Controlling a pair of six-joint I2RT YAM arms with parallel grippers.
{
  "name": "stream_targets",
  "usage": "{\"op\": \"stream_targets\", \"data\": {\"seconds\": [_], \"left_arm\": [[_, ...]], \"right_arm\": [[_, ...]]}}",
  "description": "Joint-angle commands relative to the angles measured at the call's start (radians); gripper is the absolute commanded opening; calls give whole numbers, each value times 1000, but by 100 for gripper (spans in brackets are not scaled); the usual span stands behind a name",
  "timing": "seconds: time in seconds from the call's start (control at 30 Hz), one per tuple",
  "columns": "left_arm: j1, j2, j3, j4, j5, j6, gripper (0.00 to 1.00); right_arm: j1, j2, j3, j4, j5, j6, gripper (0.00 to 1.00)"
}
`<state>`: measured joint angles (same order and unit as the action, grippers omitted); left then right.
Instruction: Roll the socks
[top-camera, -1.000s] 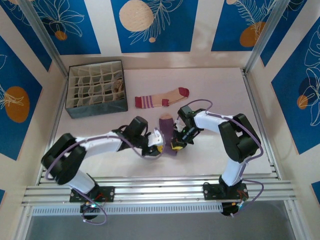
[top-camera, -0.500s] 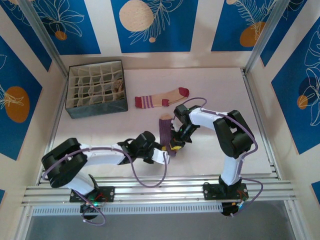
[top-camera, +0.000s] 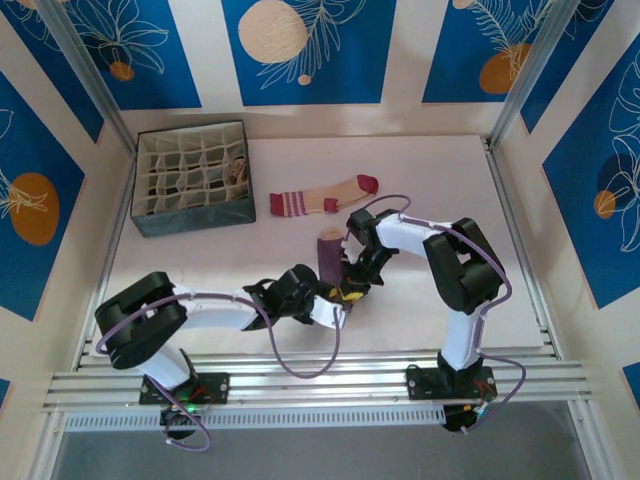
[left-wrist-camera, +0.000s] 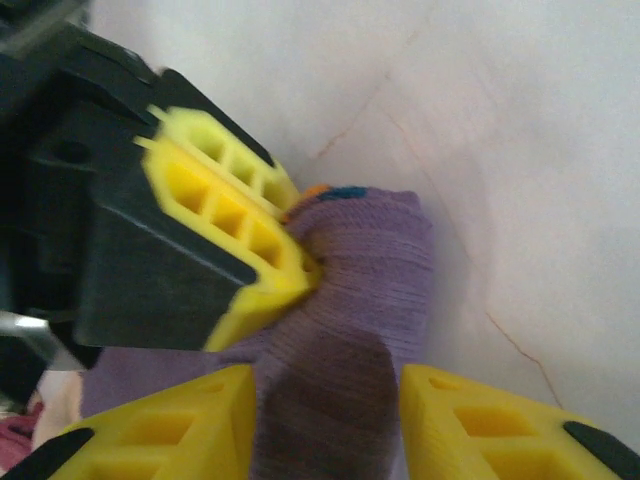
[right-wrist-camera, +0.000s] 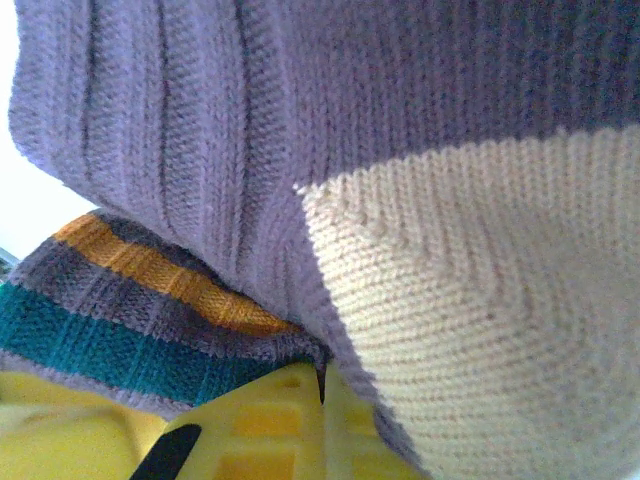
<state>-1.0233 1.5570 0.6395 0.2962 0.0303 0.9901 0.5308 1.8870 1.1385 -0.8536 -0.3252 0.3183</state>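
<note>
The purple sock (top-camera: 331, 260) lies mid-table, its tan toe pointing away from the arms. Its striped cuff end (right-wrist-camera: 130, 300) is folded up against the purple body (right-wrist-camera: 200, 130) and the tan heel (right-wrist-camera: 480, 300). My right gripper (top-camera: 351, 289) is shut on that cuff end, the fingertips pressed together (right-wrist-camera: 320, 378). In the left wrist view the right gripper (left-wrist-camera: 298, 268) pinches the fold. My left gripper (left-wrist-camera: 325, 425) is open, one yellow finger (left-wrist-camera: 150, 430) on each side of the purple sock (left-wrist-camera: 350, 300). From above, the left gripper (top-camera: 336, 304) sits just in front of the sock's near end.
A tan sock with a dark-red toe and striped cuff (top-camera: 325, 195) lies flat behind the purple one. A grey organizer box (top-camera: 190, 215) with a grid of cells stands at the back left, with a brownish sock (top-camera: 237, 170) tucked in one cell. The metal rail (top-camera: 320, 380) runs along the near edge.
The left arm has turned its gripper at the sock's near end, and its jaws have widened. The right gripper has shifted slightly left, still pinching the cuff.
</note>
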Motion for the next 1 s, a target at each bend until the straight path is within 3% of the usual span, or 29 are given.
{"op": "stream_targets", "data": {"seconds": [0.0, 0.37, 0.5, 0.6, 0.63, 0.73, 0.8, 0.97], "left_arm": [[-8, -45, -9, 17, 42, 8, 43], [-8, 110, 27, 34, -5, 37, 41], [-8, 144, 44, -25, -2, 4, 26], [-7, 153, 71, -126, 20, -58, 8], [-3, 154, 79, -160, 38, -87, 0], [42, 150, 103, -254, 182, -190, 0], [87, 161, 123, -308, 320, -259, 0], [164, 209, 183, -395, 529, -373, 0]], "right_arm": [[8, 38, -2, -37, 21, -27, 0], [2, 37, 15, -65, -14, -62, 0], [-12, 16, -4, -48, -43, -63, 1], [-32, -12, -30, -21, -73, -61, 8], [-39, -23, -37, -12, -80, -62, 16], [-56, -67, -64, 19, -81, -60, 40], [-74, -108, -91, 57, -83, -49, 45], [-115, -236, -187, 188, -95, 14, 48]]}}
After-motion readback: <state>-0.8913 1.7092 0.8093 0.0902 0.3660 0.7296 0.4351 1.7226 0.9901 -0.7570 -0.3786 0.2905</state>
